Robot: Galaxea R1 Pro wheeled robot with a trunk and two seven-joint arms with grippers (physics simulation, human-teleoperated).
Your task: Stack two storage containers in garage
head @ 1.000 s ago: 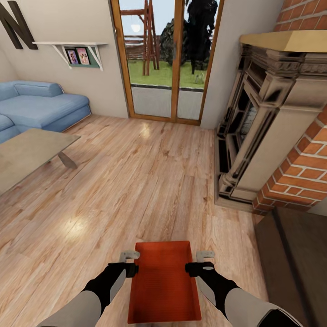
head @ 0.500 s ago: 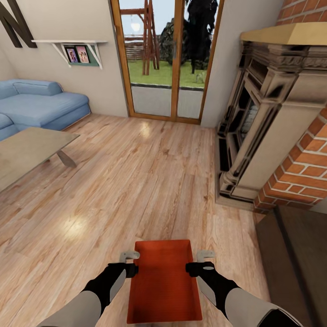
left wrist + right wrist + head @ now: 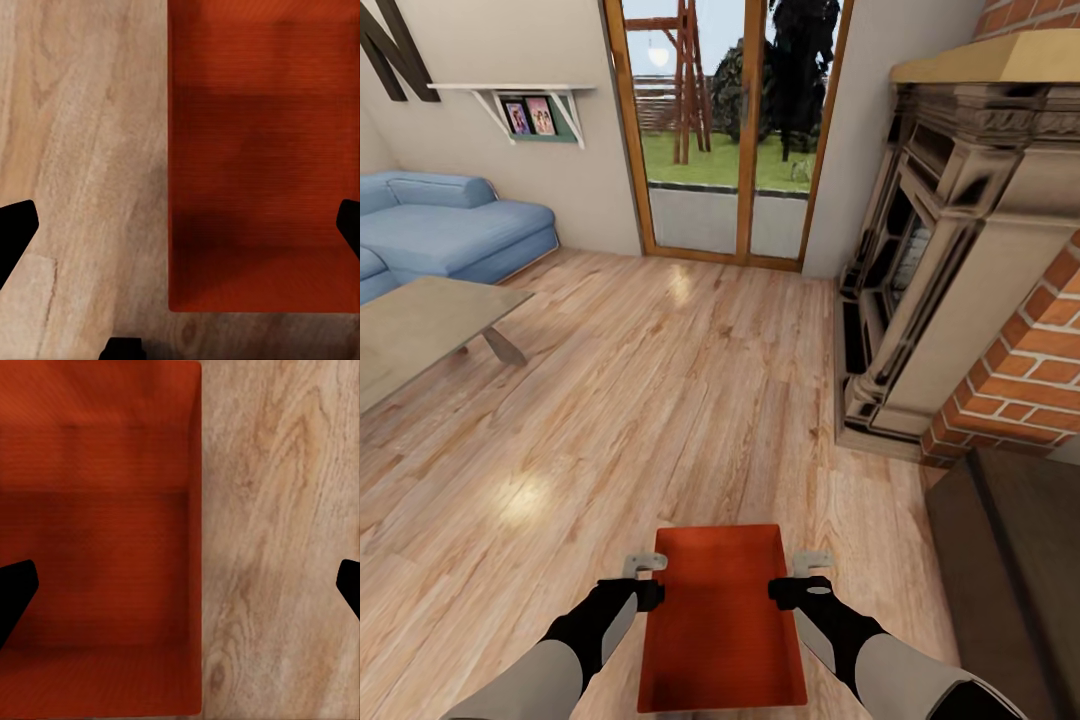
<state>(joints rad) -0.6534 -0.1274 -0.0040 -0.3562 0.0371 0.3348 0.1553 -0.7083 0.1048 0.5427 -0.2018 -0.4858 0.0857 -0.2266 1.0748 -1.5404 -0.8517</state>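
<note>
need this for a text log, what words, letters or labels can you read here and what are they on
"N": a big dark letter mounted on the wall above the blue sofa, cut off by the picture's edge.
Framed photos on the wall shelf: too small to tell if they carry text.
Orange-red container: no label visible.

Sunlit plank floor [image 3: 660, 380] — brick fireplace [image 3: 960, 260]

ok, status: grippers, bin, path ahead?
Left gripper and right gripper open, jaws straddling the side walls of the storage container. Container between both arms, over the wood floor. Fireplace to the right.
</note>
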